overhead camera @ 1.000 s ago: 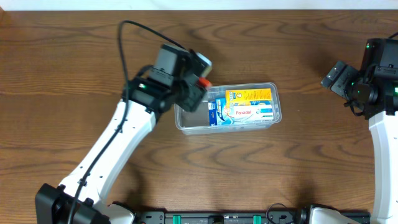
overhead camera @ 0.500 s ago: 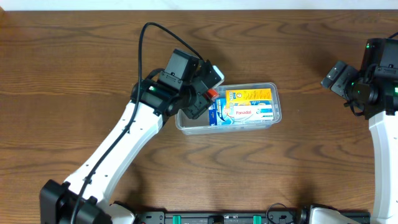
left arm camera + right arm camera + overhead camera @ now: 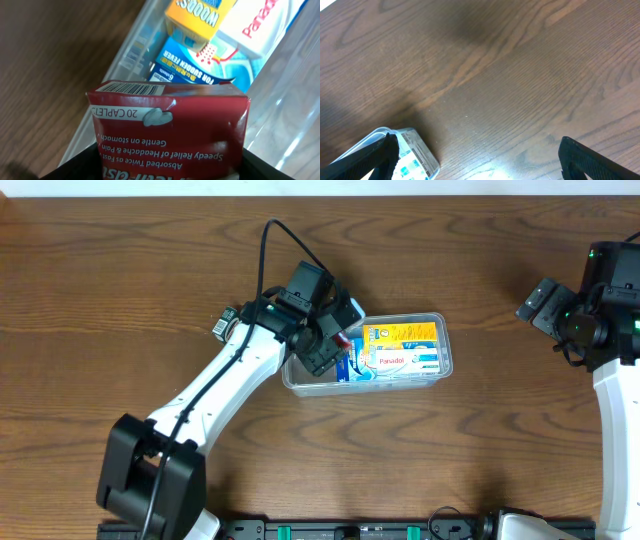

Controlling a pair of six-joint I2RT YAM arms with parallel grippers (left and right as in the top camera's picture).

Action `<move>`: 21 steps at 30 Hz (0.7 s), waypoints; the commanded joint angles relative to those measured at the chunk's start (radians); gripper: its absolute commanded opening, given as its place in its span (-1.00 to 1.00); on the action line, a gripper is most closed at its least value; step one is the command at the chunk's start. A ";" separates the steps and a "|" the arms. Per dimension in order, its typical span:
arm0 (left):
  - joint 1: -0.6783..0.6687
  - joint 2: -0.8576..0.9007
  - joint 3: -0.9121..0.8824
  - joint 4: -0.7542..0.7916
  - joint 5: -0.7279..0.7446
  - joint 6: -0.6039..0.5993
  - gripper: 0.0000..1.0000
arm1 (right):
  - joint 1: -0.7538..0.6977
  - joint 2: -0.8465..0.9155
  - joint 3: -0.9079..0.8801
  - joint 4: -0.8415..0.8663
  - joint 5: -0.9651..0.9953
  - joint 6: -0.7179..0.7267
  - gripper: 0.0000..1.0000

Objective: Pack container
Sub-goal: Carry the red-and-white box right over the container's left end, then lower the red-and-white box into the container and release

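Observation:
The clear plastic container (image 3: 440, 372) lies mid-table and holds a yellow box (image 3: 400, 333), a white Panadol box (image 3: 392, 363) and a blue box (image 3: 347, 360). My left gripper (image 3: 335, 345) is part open, with a red medicine box (image 3: 167, 125) between its fingers, over the container's left end (image 3: 127, 50); in the left wrist view the yellow box (image 3: 197, 17), the blue box (image 3: 192, 67) and the white box (image 3: 260, 25) lie beyond it. My right gripper (image 3: 477, 165) is open and empty at the far right, above bare table, with the container's corner (image 3: 415, 155) at its left finger.
The wooden table (image 3: 150, 270) stretches all round the container. The left arm (image 3: 220, 390) reaches diagonally from the front left. The right arm (image 3: 600, 320) stands at the right edge.
My left gripper has lowered the red box over the container's left end. The right arm has not moved.

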 commanded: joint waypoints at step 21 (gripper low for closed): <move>0.001 0.040 -0.007 -0.009 -0.092 0.410 0.43 | -0.004 0.002 0.004 -0.001 0.006 0.014 0.99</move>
